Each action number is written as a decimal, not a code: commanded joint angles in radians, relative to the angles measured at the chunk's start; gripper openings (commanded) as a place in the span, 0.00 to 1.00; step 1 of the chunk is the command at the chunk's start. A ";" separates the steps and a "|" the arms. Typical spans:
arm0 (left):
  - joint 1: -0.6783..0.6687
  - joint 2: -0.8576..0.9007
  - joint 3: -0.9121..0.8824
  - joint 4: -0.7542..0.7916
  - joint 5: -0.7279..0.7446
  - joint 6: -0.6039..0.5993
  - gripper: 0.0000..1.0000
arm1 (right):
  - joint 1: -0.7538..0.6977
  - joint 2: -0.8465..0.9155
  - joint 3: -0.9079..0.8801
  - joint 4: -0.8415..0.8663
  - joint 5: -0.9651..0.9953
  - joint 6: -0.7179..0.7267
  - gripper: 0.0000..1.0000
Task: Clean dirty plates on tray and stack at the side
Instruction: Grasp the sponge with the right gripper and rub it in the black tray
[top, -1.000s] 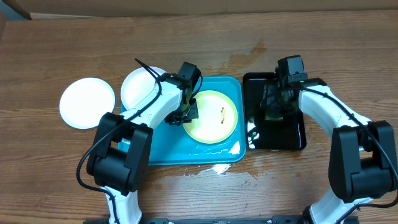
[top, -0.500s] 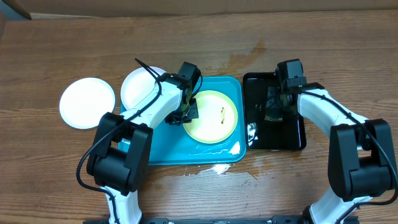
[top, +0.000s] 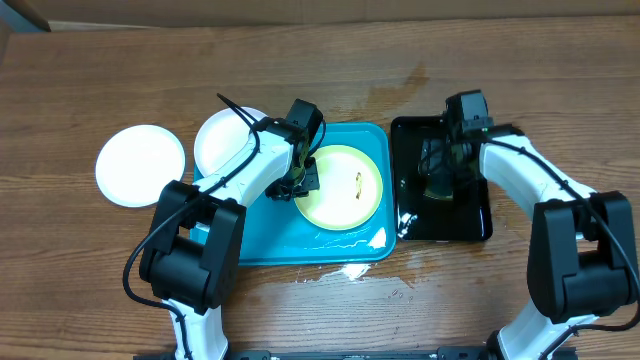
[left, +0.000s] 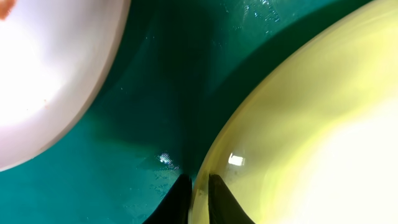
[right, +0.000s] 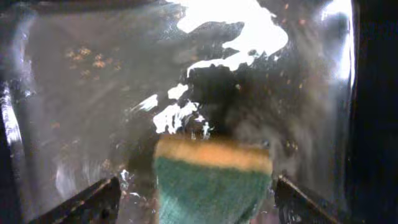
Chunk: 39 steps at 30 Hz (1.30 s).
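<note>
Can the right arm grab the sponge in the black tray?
Probably yes: the sponge lies in the black tray, right between the open jaws of the right end effector, with nothing covering it.

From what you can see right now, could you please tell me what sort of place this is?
Probably a robotics test bench staged for dishwashing: robot arms at a wooden table, a plate on a blue tray, a sponge in a wet black tray.
</note>
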 joint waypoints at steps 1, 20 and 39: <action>0.001 0.007 -0.011 0.001 -0.011 0.014 0.13 | 0.000 0.005 0.063 -0.058 -0.027 0.029 0.79; 0.001 0.007 -0.011 0.012 -0.011 0.040 0.24 | 0.000 0.005 -0.080 -0.053 -0.035 0.140 0.67; 0.002 0.007 -0.011 -0.006 -0.006 0.040 0.04 | -0.001 0.005 -0.002 -0.084 -0.095 0.139 0.04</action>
